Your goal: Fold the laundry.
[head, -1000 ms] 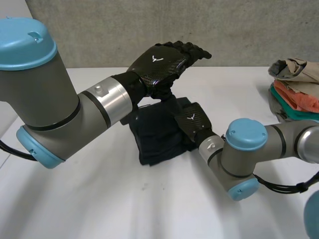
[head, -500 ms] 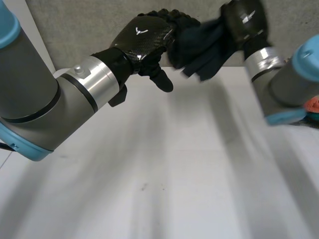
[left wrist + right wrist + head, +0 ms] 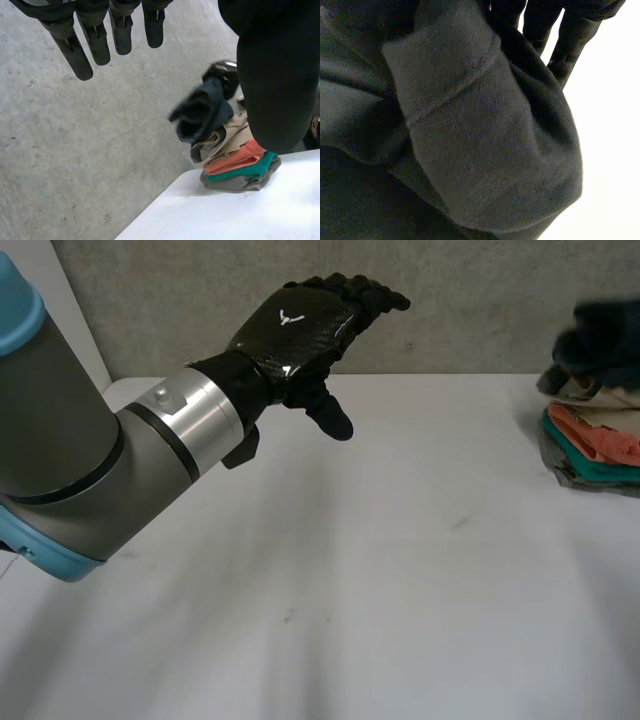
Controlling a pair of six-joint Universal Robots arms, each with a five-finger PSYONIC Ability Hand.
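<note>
A folded dark cloth (image 3: 606, 328) hangs at the far right, just above a stack of folded clothes (image 3: 596, 432). In the right wrist view this dark cloth (image 3: 470, 125) lies bunched against my right hand (image 3: 565, 35), whose fingers curl around it. The left wrist view has the same cloth (image 3: 200, 112) with my right hand (image 3: 227, 80) behind it, over the stack (image 3: 235, 165). My left hand (image 3: 300, 325) is raised above the back of the table with its fingers (image 3: 95, 40) straight and nothing in it.
The white table (image 3: 400, 540) stands bare in the middle and front. The stack of beige, orange, teal and grey clothes sits at its far right corner. A grey wall runs behind the table.
My right hand closed on the dark cloth, lifted it off the table's middle and swung it right to above the stack. My left hand rose slightly and stayed open.
</note>
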